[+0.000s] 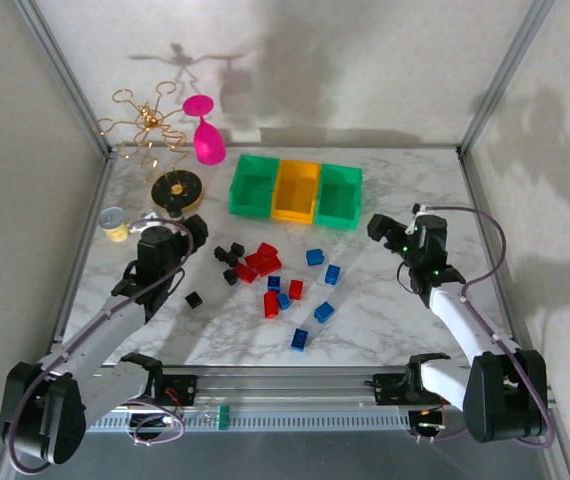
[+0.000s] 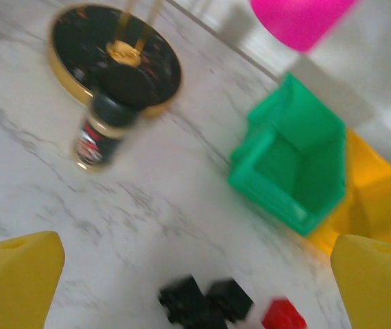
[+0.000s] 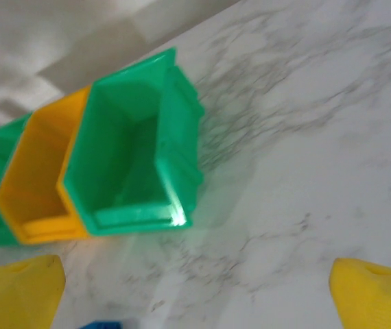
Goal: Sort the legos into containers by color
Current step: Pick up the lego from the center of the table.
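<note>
Three containers stand in a row at the back: a green bin [image 1: 253, 186], a yellow-orange bin [image 1: 297, 190] and a second green bin [image 1: 340, 195]. Loose legos lie mid-table: red ones [image 1: 261, 262], blue ones [image 1: 324, 312] and black ones [image 1: 230, 252]. My left gripper [image 1: 195, 232] hovers open left of the pile; in its wrist view the gripper [image 2: 195, 291] has black legos [image 2: 202, 301] and a red lego [image 2: 282, 317] between its yellow fingertips [image 2: 17, 281]. My right gripper [image 1: 385, 232] is open and empty near the right green bin [image 3: 137, 157], with a blue lego [image 3: 103, 325] at the frame's bottom edge.
A gold wire stand [image 1: 150, 125], a pink goblet [image 1: 205, 130] and a round black-and-gold base [image 1: 177, 188] crowd the back left. A yellow tin can [image 1: 114, 223] sits at the left edge. A small dark bottle [image 2: 106, 127] stands by the round base. Frame posts flank the table.
</note>
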Robot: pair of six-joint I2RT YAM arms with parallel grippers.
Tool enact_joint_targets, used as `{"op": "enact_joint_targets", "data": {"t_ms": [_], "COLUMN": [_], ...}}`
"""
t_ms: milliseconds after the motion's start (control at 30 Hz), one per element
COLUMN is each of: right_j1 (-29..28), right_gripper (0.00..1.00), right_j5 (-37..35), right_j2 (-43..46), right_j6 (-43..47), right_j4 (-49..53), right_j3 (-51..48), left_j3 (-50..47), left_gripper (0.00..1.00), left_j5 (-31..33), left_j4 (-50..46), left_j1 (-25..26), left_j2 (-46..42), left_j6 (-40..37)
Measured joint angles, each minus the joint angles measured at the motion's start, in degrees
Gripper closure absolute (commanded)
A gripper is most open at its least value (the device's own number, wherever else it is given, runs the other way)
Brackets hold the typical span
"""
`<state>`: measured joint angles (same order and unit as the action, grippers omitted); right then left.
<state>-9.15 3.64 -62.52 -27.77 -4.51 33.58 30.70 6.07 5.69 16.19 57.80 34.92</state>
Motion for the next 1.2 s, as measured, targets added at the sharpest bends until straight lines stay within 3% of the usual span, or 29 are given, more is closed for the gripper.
{"op": "enact_joint_targets", "data": {"t_ms": [200,400,533,800,1200], "right_j1": [-7.87,-14.1,-16.92,-18.49,-18.47], "right_gripper": [0.01,0.01,0.01,0.01,0.01], "right_j5": [1.86,2.64,3.13,4.59,4.52], "right_j2": [0.17,-1.27,-4.0,-7.08,-7.69], "right_j6": [0.11,-0.2,-0.63,-0.79,-0.55], "right_j4": [7.37,11.63,13.77,16.02,19.87], "right_j3": [1.84,2.32,2.91,5.25,6.16], "left_j3": [6.12,14.73,21.29,31.5,32.57], "left_gripper": [0.01,0.01,0.04,0.11,0.28], "left_j5": [-2.29,-2.19,-1.46,0.83,1.46], "left_j4": [-9.31,-17.4,-20.83,-25.05,-29.7], "left_j1": [8.09,18.08,21.99,27.71,32.96], "left_j2": [4.09,15.13,23.34,37.05,39.23], "left_j6": [0.92,1.81,2.12,2.95,4.66]}}
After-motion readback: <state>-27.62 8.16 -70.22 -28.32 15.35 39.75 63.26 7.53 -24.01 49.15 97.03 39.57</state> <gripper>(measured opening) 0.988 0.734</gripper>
